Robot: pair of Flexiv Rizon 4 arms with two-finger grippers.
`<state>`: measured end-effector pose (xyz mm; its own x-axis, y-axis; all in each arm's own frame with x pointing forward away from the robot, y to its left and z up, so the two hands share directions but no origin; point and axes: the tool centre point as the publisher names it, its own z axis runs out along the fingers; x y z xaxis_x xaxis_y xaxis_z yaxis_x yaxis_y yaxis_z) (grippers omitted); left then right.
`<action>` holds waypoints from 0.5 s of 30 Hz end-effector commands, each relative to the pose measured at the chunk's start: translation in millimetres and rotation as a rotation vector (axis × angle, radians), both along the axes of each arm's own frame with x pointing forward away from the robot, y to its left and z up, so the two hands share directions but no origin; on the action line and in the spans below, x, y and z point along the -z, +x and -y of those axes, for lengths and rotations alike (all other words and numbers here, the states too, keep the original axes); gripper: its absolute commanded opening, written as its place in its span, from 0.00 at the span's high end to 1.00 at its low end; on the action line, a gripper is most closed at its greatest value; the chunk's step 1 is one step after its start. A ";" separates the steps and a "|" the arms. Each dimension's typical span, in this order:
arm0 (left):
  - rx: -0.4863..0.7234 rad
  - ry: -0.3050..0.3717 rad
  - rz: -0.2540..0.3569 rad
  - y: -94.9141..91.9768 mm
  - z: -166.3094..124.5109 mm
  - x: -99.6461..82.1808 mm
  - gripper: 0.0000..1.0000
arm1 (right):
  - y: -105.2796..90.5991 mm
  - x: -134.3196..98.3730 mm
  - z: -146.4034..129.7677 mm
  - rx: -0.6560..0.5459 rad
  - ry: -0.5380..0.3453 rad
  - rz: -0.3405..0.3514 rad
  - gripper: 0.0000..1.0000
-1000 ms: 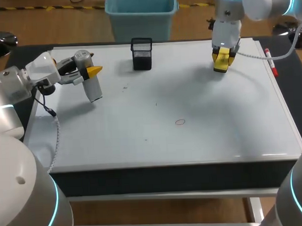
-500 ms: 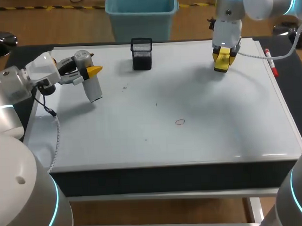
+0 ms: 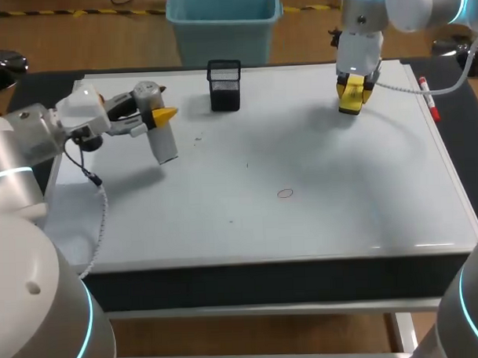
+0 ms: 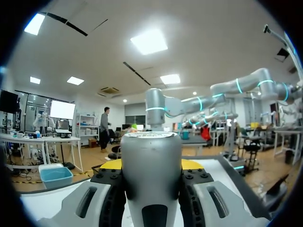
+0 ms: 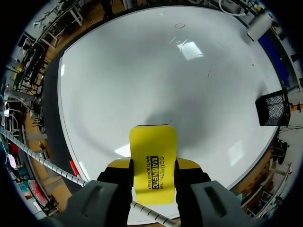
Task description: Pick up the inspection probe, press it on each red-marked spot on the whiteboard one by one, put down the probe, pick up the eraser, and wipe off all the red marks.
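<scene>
Fingers (image 3: 164, 115) of your left gripper (image 3: 154, 111) stay clamped on the inspection probe (image 3: 167, 146), now carried rightward from upper left toward the central red mark (image 3: 284, 193), so pressing nears, while your right gripper (image 3: 351, 92) keeps pinching the eraser (image 5: 153, 156) at upper right.

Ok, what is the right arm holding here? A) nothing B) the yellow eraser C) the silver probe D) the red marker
B: the yellow eraser sits clamped between the jaws of the right gripper, while the probe is in the left gripper.
</scene>
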<state>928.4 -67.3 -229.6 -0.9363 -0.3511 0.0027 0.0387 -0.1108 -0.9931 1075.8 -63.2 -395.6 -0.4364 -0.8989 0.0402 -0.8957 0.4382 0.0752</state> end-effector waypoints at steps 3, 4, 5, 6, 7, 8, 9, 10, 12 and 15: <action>0.069 -0.001 0.000 -3.5 47.0 -5.3 1.00 | 0.0 -1.3 1.1 -0.002 -0.002 0.001 1.00; 0.089 -0.003 -0.003 -5.1 57.3 -6.7 1.00 | 0.0 -1.3 1.1 -0.002 -0.002 0.001 1.00; 0.105 -0.006 -0.011 -5.8 64.3 -7.0 1.00 | 0.0 -1.3 1.1 -0.002 -0.002 0.001 1.00; 0.127 -0.008 -0.013 -7.1 74.7 -7.7 1.00 | 0.0 -1.3 1.1 -0.002 -0.002 0.001 1.00; 0.138 -0.009 -0.017 -8.0 81.4 -8.2 1.00 | 0.0 -1.3 1.1 -0.002 -0.002 0.001 1.00; 0.157 -0.015 -0.021 -9.2 90.7 -8.7 1.00 | 0.0 -1.3 1.1 -0.002 -0.002 0.001 1.00; 0.169 -0.013 -0.019 -10.0 96.3 -9.1 1.00 | 0.0 -1.3 1.1 -0.002 -0.002 0.001 1.00; 0.177 -0.014 -0.021 -10.8 102.1 -9.5 1.00 | 0.0 -1.3 1.1 -0.002 -0.002 0.001 1.00; 0.206 -0.017 -0.024 -12.7 116.9 -10.2 1.00 | 0.0 -1.3 1.1 -0.002 -0.002 0.001 1.00; 0.258 -0.023 -0.026 -16.4 138.3 -10.4 1.00 | 0.0 -1.3 1.1 -0.002 -0.002 0.001 1.00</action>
<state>900.1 -182.4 -215.3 -0.9891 -0.1429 0.0344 -0.0148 -0.1359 -0.9906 1075.7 -63.3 -395.5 -0.4364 -0.8989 0.0401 -0.8957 0.4382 0.0751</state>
